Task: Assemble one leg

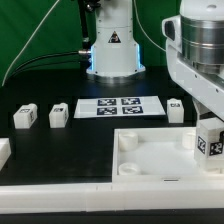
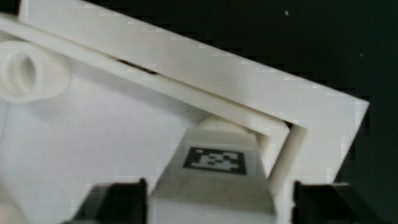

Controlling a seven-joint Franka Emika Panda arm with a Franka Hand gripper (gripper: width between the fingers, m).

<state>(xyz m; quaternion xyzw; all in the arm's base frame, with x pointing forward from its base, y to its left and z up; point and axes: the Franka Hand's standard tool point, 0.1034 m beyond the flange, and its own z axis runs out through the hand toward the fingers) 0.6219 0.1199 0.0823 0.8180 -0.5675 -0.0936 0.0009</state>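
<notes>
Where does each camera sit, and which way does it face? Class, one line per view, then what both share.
Exterior view: off the arm, facing the robot's base across the table; shows base and gripper.
Wrist view: on the wrist, looking down past the fingers at the panel.
Shared: the tagged leg in the gripper, and the panel.

Panel rim [image 2: 178, 88] hems claw [image 2: 222, 200], leg [image 2: 217, 158]; table [image 1: 85, 135] near marker board [image 1: 120, 106] open.
</notes>
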